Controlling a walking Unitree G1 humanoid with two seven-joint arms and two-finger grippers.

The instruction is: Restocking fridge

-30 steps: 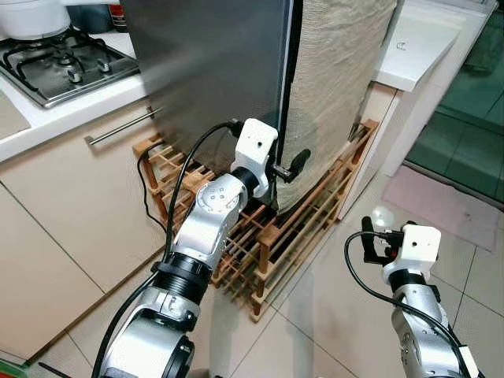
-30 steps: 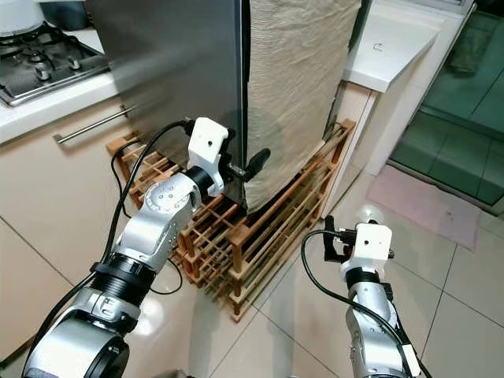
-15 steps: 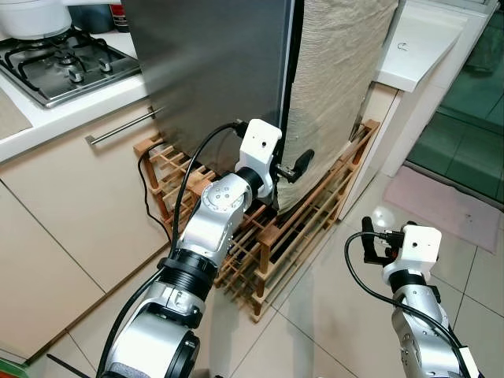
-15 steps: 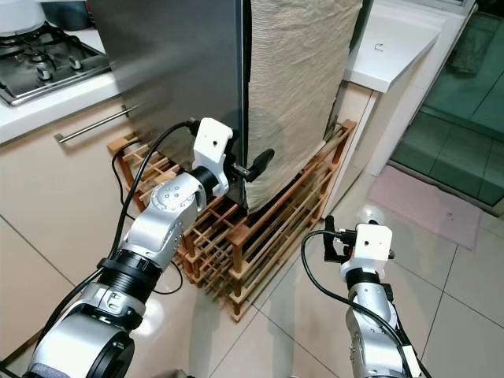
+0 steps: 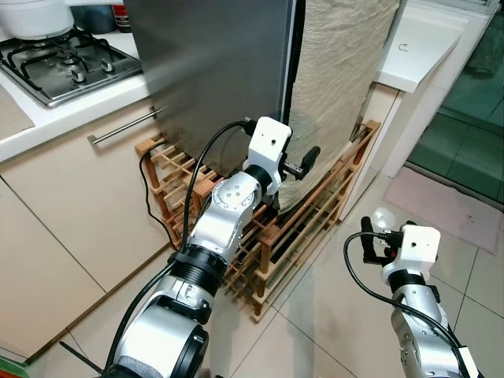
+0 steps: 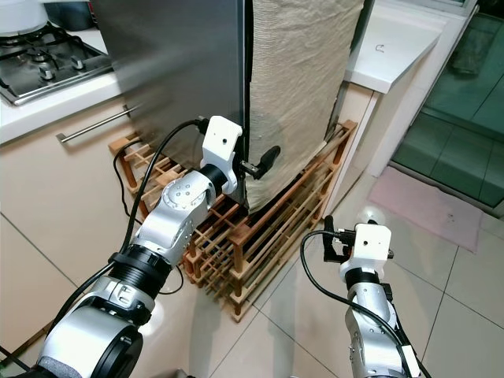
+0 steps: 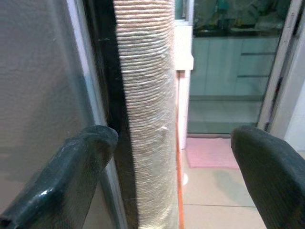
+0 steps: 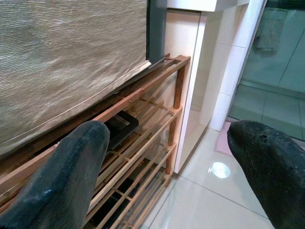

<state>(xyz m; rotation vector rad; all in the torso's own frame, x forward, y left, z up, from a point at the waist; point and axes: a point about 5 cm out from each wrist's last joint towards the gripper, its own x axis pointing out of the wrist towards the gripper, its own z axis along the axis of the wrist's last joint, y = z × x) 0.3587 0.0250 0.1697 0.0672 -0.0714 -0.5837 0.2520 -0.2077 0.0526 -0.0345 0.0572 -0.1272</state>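
The fridge shows its grey steel door front, and a beige ribbed cloth [image 5: 331, 87] hangs over its side. It stands on a low wooden rack [image 5: 315, 213]. My left gripper [image 5: 303, 163] is at the fridge's front corner, just above the rack. In the left wrist view it is open [image 7: 171, 162], its fingers [image 7: 62, 181] astride the steel door's edge [image 7: 147, 119] and the dark gap [image 7: 107, 95] beside the cloth-covered side. My right gripper [image 5: 368, 244] hangs low over the tiled floor, open with nothing in it, facing the rack [image 8: 143, 143].
A gas hob [image 5: 71, 63] sits on the white counter at the left, above a cabinet with a bar handle [image 5: 122, 126]. A black cable [image 5: 150, 185] runs by the rack. A white counter [image 5: 417, 47] stands to the right, with a pink mat [image 5: 449, 205] on the tiles.
My left gripper has slid a little to the right along the fridge's front corner. The right arm has not moved.
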